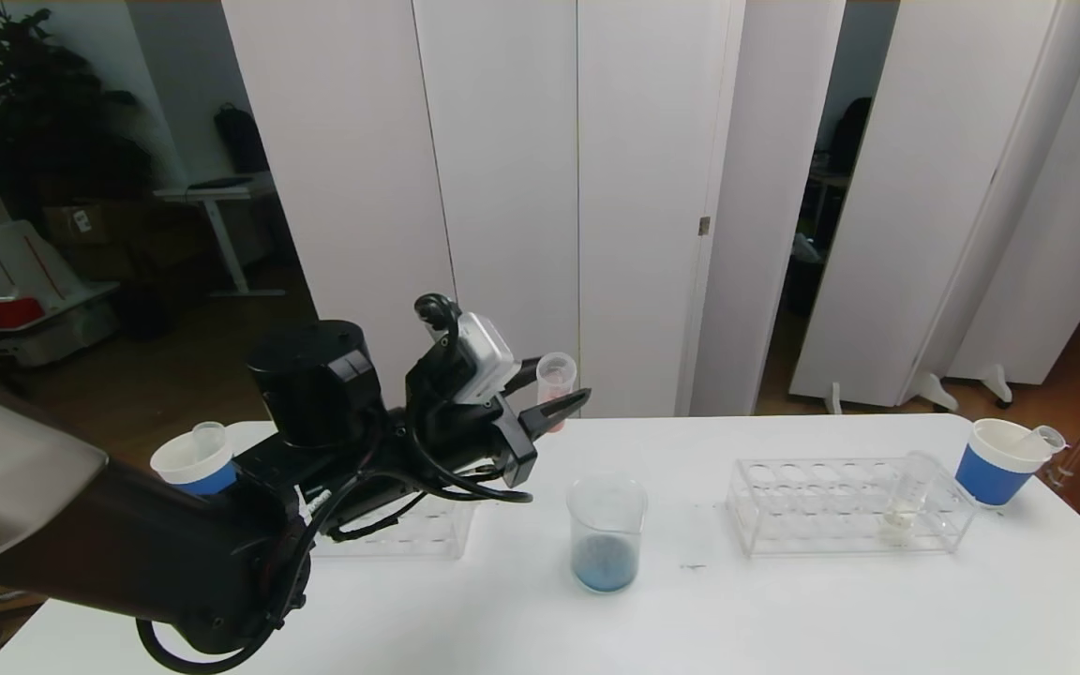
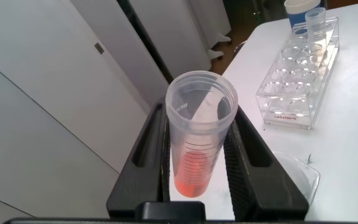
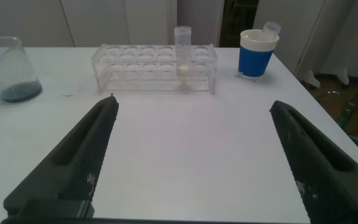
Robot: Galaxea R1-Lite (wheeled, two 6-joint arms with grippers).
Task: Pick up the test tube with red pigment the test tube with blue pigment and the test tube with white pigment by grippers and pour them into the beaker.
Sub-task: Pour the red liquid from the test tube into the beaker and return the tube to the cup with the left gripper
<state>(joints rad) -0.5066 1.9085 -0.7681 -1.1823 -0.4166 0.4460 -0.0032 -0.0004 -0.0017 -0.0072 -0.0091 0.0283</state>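
The left gripper [image 1: 554,408] hangs above the white table [image 1: 784,609], its black jaws clamped on the small clear test tube with red-orange liquid [image 2: 199,134], upright, mouth open to the top; the clear wide beaker with a flared rim [image 1: 606,530] stands below at about five o'clock from the tube, a shallow blue pool already in its bottom, so the blue looks poured; the graduated clear tube with pale whitish liquid [image 1: 906,497] waits in the clear plastic rack [image 1: 849,506] off at three o'clock of the beaker, a blue-banded white paper cup [image 1: 999,459] beyond it; the right gripper [image 3: 194,158] sits low over the table, jaws spread wide, holding nothing. To pour well, I'd judge: carry the tube's lip over the beaker's mouth first, come down close, then roll the wrist slowly; tipping early would splash red on the table; keep the grip firm, as a smooth tube may slip when inverted.
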